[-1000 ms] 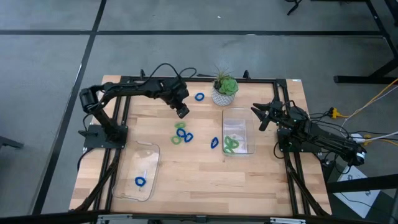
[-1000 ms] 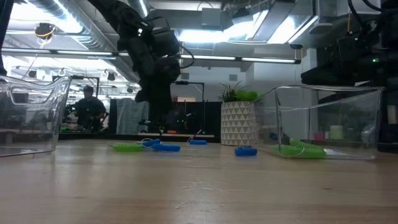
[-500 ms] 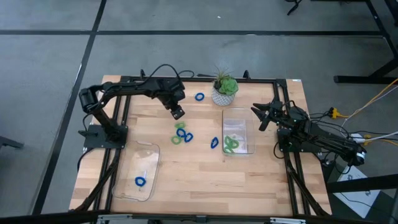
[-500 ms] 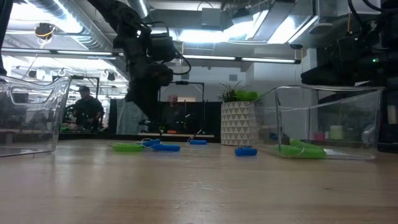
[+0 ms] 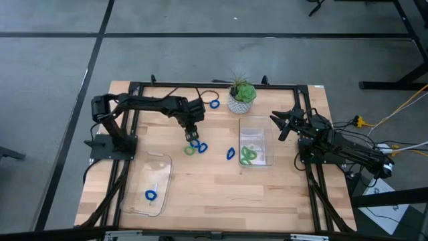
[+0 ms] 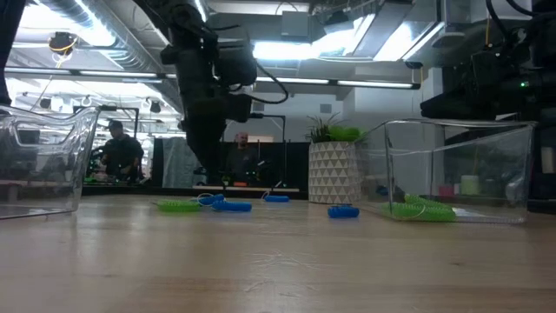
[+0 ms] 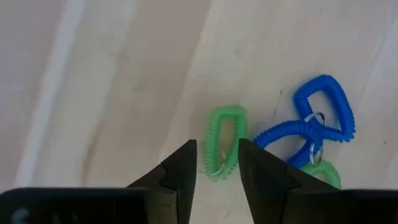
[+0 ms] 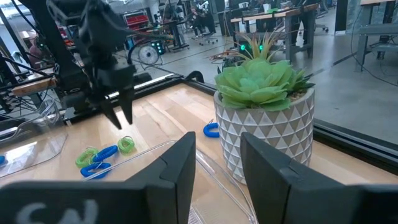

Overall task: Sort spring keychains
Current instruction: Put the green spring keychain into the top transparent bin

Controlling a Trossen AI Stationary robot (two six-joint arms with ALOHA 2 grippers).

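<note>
reaching across the table [image 5: 200,194], the left arm hangs its left gripper [image 5: 192,133] over the middle cluster of spring keychains [image 5: 196,145], while the right gripper [image 5: 281,124] waits spread apart at the right edge, beside the clear tray [image 5: 253,133] holding green coils. the left arm is plainly nearer. in the left wrist view the left gripper [image 7: 216,163] is released, fingers parted, with 1 green keychain [image 7: 222,147] lying flat between and just beyond the tips, long axis running along the fingers' line. a blue keychain [image 7: 314,124] lies just beside it, near enough to snag.
</note>
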